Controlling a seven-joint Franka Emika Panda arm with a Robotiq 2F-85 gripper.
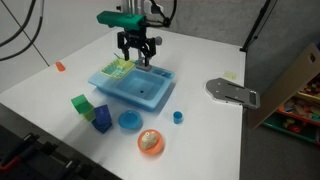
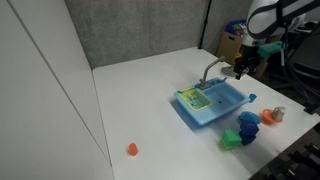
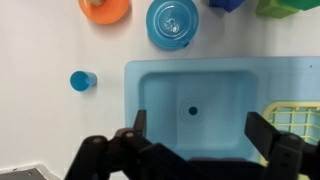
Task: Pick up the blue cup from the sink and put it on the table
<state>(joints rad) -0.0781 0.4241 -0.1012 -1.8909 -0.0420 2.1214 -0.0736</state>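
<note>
Poised over the sink with the gripper spread wide and empty

Directly beneath the fingers, the light blue basin with its drain hole in view; just to one side, the yellow-green rack. Near the sink's far corner, left in the wrist view and clear of its wall, upright on the white table rather than in the sink: the blue cup. Farther ahead, the flat blue dish, then the orange bowl, dark blue block and green block. Well off to the side in an exterior view, a grey metal piece
</note>
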